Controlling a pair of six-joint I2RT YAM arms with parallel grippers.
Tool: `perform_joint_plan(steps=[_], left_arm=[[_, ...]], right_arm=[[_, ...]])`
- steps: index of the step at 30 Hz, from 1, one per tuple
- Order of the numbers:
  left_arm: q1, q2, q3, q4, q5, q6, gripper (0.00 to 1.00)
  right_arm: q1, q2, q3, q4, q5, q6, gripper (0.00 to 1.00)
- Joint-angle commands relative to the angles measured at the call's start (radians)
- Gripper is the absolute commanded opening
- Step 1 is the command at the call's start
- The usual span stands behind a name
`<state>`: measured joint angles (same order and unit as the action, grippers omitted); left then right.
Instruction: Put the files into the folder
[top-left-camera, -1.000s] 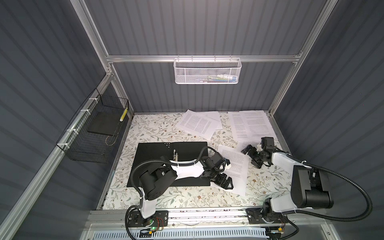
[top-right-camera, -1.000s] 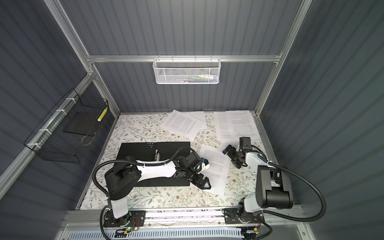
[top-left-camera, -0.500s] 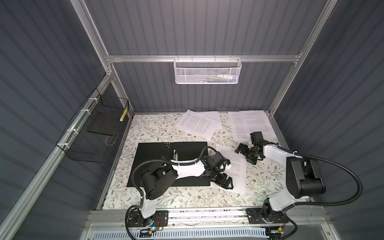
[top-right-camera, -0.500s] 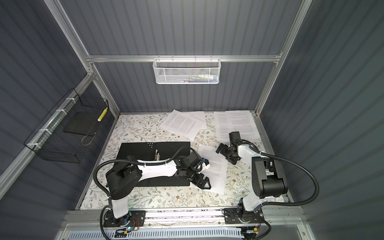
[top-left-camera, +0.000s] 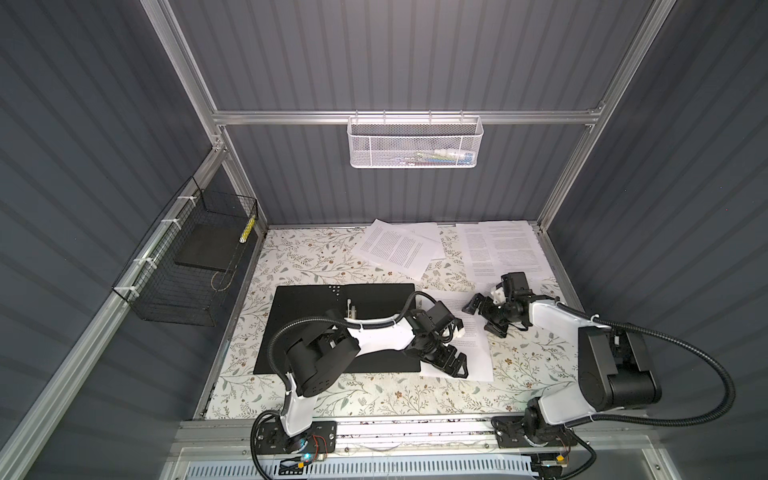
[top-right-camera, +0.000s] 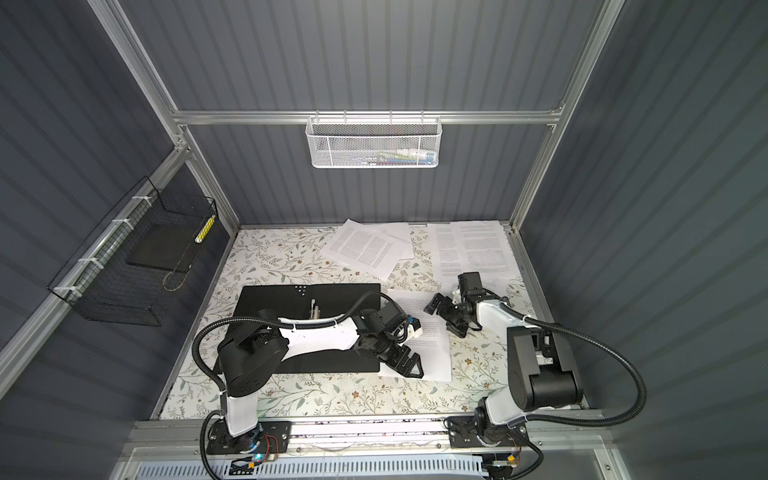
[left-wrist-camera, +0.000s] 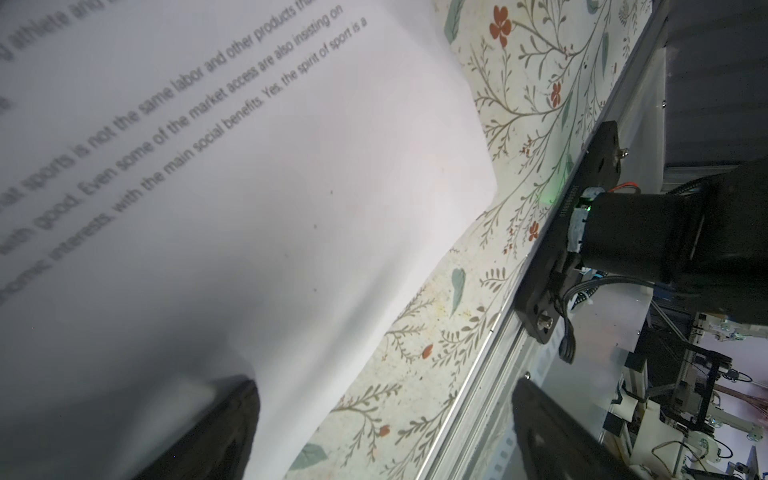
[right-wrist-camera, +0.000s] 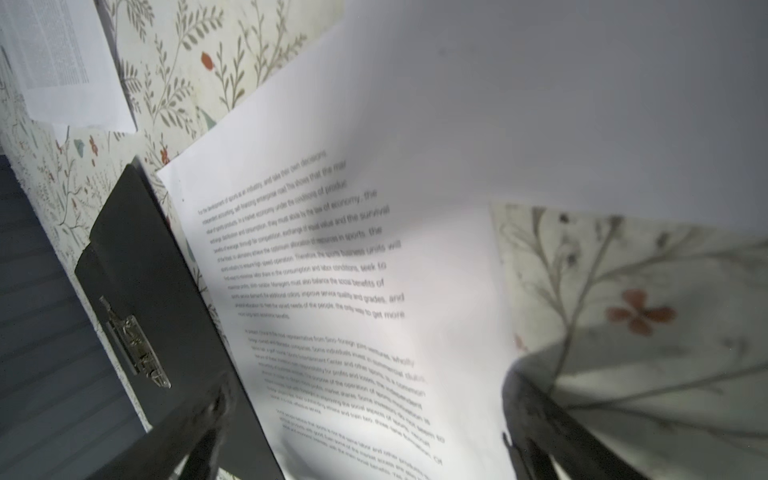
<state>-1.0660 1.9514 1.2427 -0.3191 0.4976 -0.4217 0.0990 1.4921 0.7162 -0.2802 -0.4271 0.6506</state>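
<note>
File sheet (top-left-camera: 478, 357) beneath left claw (top-left-camera: 453, 368)

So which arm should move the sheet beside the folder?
Probably left: the left gripper is open over the sheet, next to the folder; the right gripper is at its far edge.

One folder (top-left-camera: 316, 328) counted. Six paper sheets (top-left-camera: 471, 357) made out: one just right of the folder, two overlapped sheets (top-left-camera: 399, 249) behind it, three more overlapped sheets (top-left-camera: 503, 249) behind and to its right. Any hidden beneath cannot be told. Two baskets logged: white basket (top-left-camera: 413, 143), black basket (top-left-camera: 187, 291). One dark slab (top-left-camera: 205, 251) noted. Two robot arms (top-left-camera: 374, 336) noted.
</note>
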Motion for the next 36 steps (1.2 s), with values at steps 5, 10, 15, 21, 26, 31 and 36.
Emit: perform_joint_plan(steps=[5,10,15,21,26,31,36], left_arm=[[0.013,0.106,-0.034,-0.092,-0.063,0.032,0.96],[0.033,0.117,-0.031,-0.090,-0.060,0.035,0.95],[0.053,0.122,-0.040,-0.083,-0.059,0.034,0.95],[0.057,0.056,-0.033,-0.155,-0.122,0.071,0.95],[0.051,0.012,-0.050,-0.182,-0.091,0.094,0.95],[0.050,0.016,-0.081,-0.181,-0.103,0.094,0.95],[0.051,0.017,-0.100,-0.165,-0.091,0.086,0.94]], right_arm=[[0.009,-0.098,-0.126,-0.016,-0.122,0.020,0.99],[0.007,-0.204,-0.195,-0.023,-0.114,0.044,0.99],[0.007,-0.265,-0.246,-0.030,-0.120,0.069,0.99],[0.000,-0.306,-0.220,-0.081,-0.054,0.068,0.99],[-0.026,-0.317,-0.203,-0.095,0.017,0.068,0.99],[-0.107,-0.223,-0.131,-0.046,0.027,0.073,0.99],[-0.161,-0.047,-0.023,-0.006,-0.006,0.081,0.99]])
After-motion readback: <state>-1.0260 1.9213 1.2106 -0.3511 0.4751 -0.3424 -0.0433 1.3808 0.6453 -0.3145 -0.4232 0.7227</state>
